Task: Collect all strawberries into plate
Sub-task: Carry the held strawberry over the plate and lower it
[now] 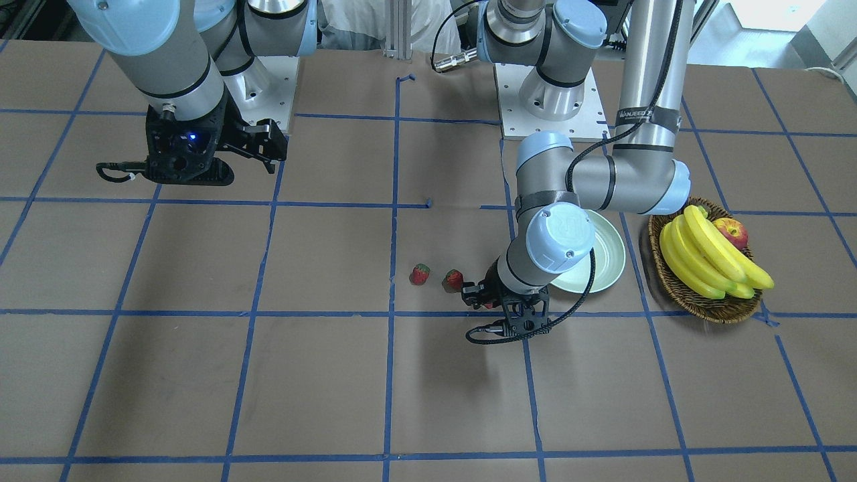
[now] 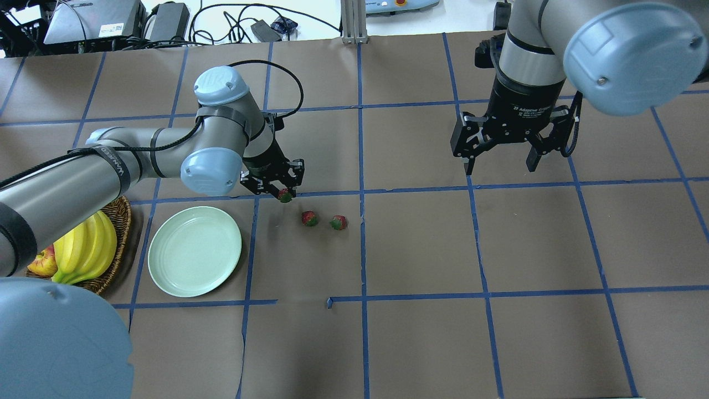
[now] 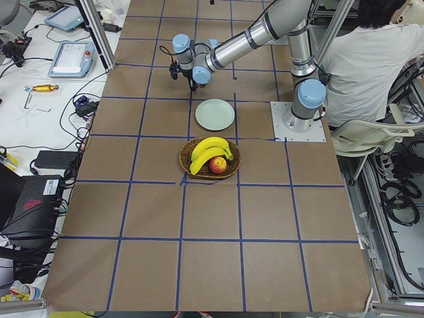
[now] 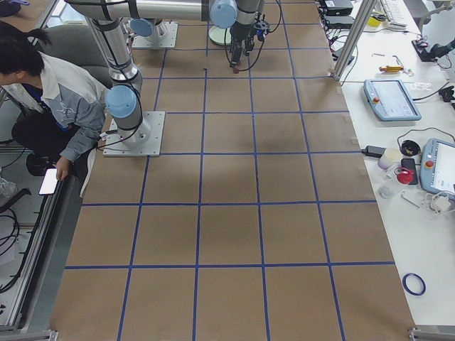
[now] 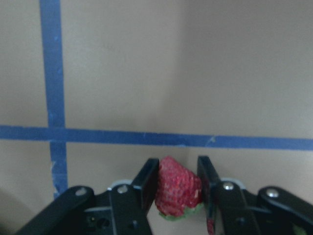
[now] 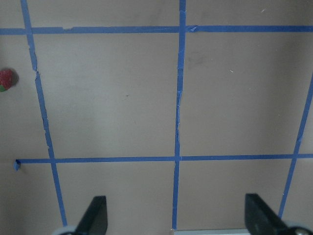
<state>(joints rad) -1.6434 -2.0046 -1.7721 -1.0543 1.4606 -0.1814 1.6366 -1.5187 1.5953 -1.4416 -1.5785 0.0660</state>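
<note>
**One berry pinched, two on the table, plate bare**

At the far left, a wicker basket (image 2: 125, 220) holds bananas (image 2: 83, 249) and an apple (image 2: 43, 263); none of this belongs to the job. Just right of it lies the plate (image 2: 194, 250), with nothing on it.

Right of the plate and a little farther from the robot, the left gripper (image 2: 283, 191) hangs low over a blue tape line. Its fingers (image 5: 146, 183) pinch one strawberry (image 5: 177, 188) by its sides. I cannot tell whether the berry is clear of the table.

To its right two more berries lie near each other on the brown paper: the middle strawberry (image 2: 309, 218) and the right strawberry (image 2: 338, 223). Far right, the right gripper (image 2: 501, 164) hovers well apart from everything, its fingers (image 6: 95, 213) spread wide and holding nothing.

The likely risks:
- **Slipping:** the grip sits on a rounded, tapering fruit held between narrow tips, so a quick swing toward the plate could let it slide out.
- **Crushing:** a harder squeeze might crush the fruit.
- **Rolling off:** the plate is shallow, so a release from height may send the berry over the rim.
- **Knocking a neighbour:** the two loose berries lie close together, so reaching for one could knock the other away.
</note>
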